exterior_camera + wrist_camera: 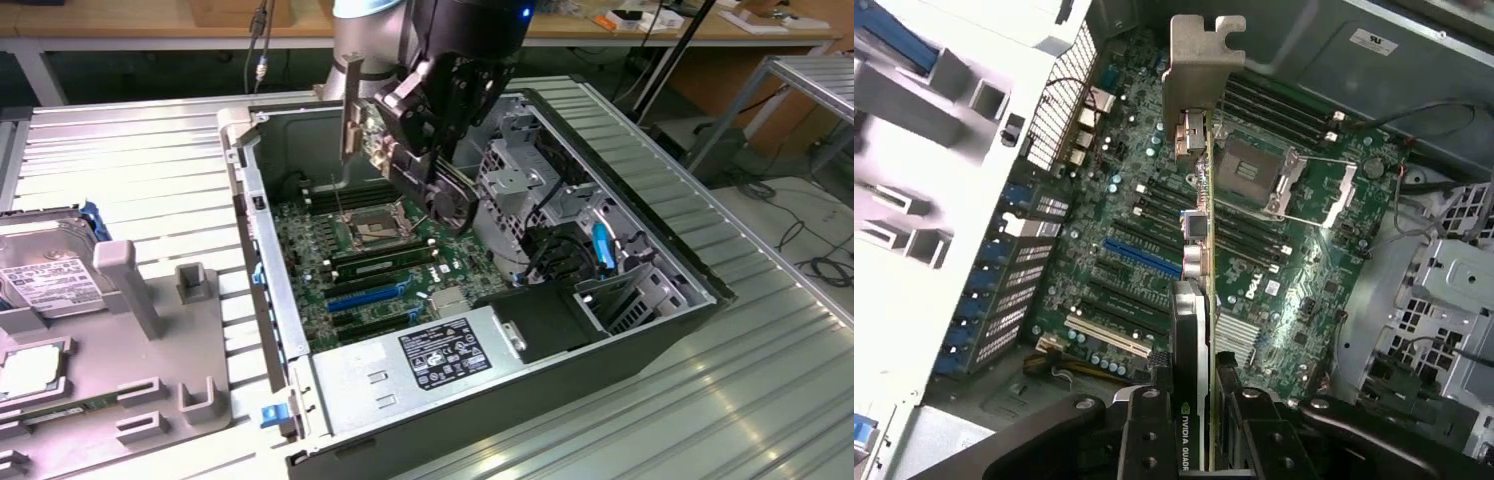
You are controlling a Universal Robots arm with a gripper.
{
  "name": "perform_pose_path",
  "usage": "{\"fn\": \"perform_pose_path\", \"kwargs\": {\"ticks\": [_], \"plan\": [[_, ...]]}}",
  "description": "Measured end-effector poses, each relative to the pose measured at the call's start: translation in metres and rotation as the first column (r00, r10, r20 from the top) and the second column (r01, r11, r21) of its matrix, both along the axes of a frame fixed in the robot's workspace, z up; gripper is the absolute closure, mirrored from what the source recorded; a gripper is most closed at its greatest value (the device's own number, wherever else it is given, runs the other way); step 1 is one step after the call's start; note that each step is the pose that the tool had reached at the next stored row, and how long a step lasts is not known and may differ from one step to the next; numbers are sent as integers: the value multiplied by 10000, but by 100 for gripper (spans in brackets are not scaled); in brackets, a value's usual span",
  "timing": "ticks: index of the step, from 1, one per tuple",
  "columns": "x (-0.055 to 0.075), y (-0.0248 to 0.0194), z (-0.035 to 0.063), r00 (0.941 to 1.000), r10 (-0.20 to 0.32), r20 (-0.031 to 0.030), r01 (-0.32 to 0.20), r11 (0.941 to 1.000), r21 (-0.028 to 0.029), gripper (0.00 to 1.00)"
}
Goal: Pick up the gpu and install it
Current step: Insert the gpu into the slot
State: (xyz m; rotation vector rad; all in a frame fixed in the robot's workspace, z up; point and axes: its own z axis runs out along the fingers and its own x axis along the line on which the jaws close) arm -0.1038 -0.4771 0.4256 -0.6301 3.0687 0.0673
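Note:
The gpu [1199, 250] hangs edge-on above the open computer case, its silver end bracket [1199, 60] at the far end and its dark face reading NVIDIA near the fingers [1144, 430]. My gripper [1194, 405] is shut on the card's near end. In the exterior view the gripper [427, 130] hovers over the motherboard [387, 260], with the gpu's bracket [352, 110] standing upright at the card's left end. The card is held above the board, apart from the blue expansion slot [1142, 258].
The case lies open on a ribbed metal table [747, 330]. Inside are the CPU socket [380, 228], a power supply [414, 365] and a grey drive cage [527, 190]. On the exterior view's left, a grey fixture [134, 330] holds a hard drive [40, 280].

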Motion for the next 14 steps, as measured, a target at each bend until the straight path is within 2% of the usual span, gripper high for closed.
{"fn": "perform_pose_path", "kwargs": {"ticks": [4,9,11,12,14], "plan": [[0,0,0,9979,650,0,-650,9979,1,73],[0,0,0,9889,1485,1,-1485,9889,0,73],[0,0,0,9826,1856,0,-1856,9826,1,73],[0,0,0,9753,2207,0,-2207,9753,0,73],[0,0,0,9679,2515,0,-2515,9679,0,73]]}}
